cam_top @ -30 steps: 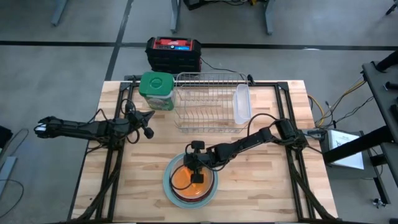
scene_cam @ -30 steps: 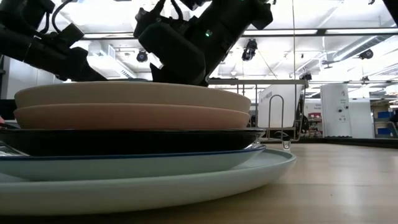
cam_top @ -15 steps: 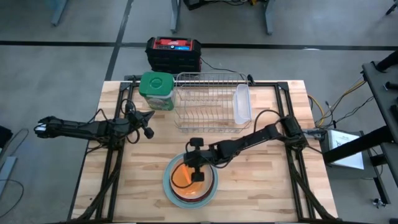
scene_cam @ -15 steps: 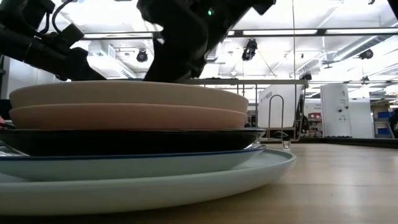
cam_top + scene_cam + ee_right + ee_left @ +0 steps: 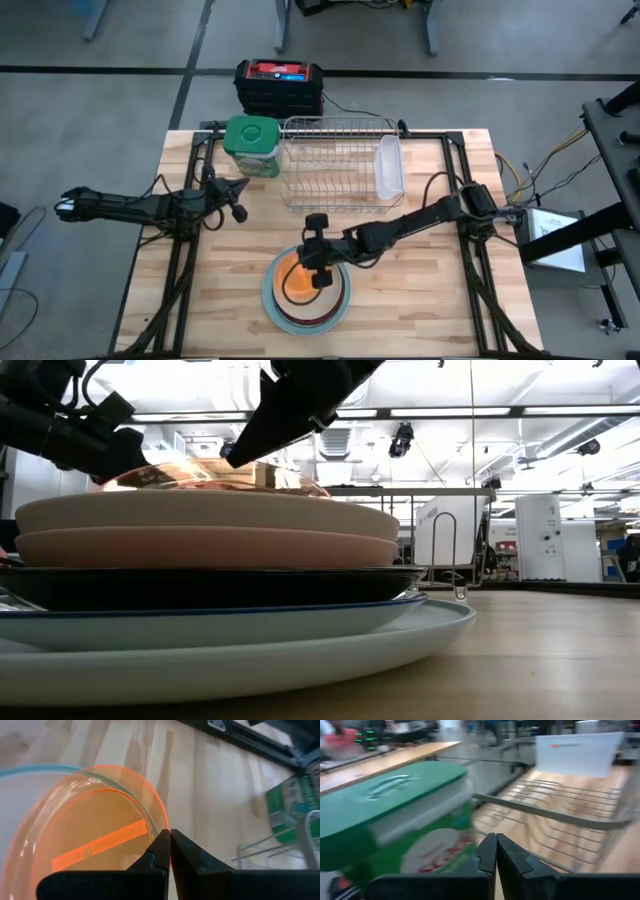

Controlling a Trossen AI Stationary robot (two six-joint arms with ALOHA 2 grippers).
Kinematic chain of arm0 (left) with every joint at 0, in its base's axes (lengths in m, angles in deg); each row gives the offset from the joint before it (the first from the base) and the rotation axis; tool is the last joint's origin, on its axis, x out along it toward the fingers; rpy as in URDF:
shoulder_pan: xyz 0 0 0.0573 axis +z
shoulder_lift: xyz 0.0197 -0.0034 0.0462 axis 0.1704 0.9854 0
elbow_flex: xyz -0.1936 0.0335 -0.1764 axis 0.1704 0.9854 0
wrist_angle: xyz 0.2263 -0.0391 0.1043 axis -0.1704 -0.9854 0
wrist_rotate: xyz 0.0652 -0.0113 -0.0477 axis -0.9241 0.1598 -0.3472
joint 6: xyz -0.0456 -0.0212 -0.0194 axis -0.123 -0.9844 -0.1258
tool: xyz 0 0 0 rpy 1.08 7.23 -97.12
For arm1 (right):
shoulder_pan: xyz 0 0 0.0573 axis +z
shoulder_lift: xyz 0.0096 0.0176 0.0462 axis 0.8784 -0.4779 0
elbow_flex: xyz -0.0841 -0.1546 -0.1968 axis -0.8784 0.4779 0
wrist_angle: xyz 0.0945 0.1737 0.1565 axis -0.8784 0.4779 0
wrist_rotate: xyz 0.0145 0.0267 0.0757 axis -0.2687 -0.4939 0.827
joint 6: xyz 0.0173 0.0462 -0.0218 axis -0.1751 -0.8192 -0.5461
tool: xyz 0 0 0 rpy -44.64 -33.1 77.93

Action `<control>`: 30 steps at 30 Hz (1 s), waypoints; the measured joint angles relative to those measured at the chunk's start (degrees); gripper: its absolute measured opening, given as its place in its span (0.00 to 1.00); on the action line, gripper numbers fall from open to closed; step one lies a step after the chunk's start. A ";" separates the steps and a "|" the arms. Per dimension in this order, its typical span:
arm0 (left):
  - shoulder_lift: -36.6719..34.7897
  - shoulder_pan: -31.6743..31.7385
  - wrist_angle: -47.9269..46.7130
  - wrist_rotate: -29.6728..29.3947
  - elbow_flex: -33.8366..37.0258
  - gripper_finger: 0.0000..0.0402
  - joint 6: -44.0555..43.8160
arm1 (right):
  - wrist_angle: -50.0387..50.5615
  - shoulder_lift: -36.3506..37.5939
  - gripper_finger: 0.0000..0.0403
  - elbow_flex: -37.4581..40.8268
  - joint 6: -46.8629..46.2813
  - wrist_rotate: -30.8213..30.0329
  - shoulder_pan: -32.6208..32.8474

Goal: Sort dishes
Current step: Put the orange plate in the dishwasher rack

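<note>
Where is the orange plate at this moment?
In the high view the orange plate sits on top of the plate stack at the table's near middle, its rim pinched by the right gripper.

Robot lab: ceiling striplights (image 5: 470,411), equipment cabinets (image 5: 540,538).

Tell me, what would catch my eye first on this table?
Probably the stack of plates at the table's near edge, topped by a glowing orange plate. The right gripper has shut on that plate's rim and tilts it up off the pile. Behind stand a wire dish rack and a green-lidded jar, with the left gripper waiting beside the jar.
</note>
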 joint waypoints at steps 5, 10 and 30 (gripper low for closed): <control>0.02 -0.02 0.04 9.24 0.00 0.00 1.29 | 0.19 0.00 0.00 0.00 5.18 -6.43 1.62; 0.00 0.00 0.11 9.43 0.00 0.00 1.42 | 0.11 1.09 0.00 0.00 8.02 -8.98 2.64; -0.02 -0.02 2.85 9.32 0.00 0.00 2.71 | -2.84 21.61 0.00 0.02 31.75 -10.55 -0.85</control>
